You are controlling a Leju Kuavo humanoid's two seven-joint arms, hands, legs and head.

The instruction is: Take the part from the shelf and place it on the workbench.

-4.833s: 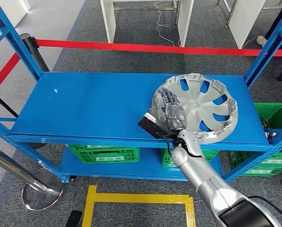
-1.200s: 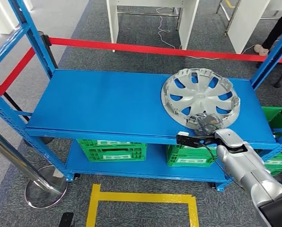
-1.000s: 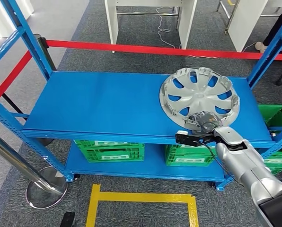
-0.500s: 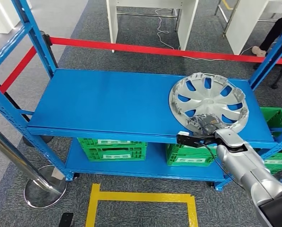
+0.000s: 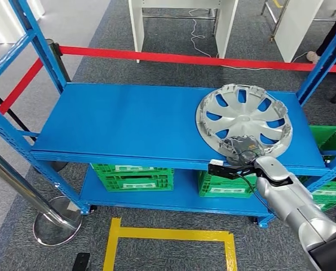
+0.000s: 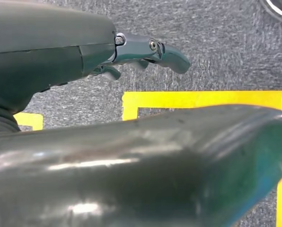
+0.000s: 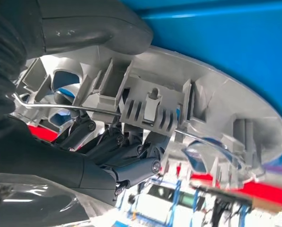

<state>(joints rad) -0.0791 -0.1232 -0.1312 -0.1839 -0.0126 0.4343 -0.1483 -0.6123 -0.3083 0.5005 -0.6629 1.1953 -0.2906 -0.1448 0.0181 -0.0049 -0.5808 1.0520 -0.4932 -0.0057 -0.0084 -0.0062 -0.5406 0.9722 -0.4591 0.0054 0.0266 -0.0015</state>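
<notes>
Right hand (image 5: 242, 148) gripping silver hubcap (image 5: 244, 120) rim on blue shelf (image 5: 128, 121), green crates (image 5: 132, 177) below, contents unclear, left hand (image 6: 146, 49) empty.

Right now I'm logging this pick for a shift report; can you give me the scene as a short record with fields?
part: silver plastic wheel cover, on the shelf's right end
support: blue metal shelf, upper level
right hand: right hand grips the cover's near rim, thumb on one face, fingers on the other
left hand: left hand hangs over grey carpet and yellow floor tape, holding nothing
below: green plastic crates on the lower level
task state: cover not yet on the workbench
</notes>
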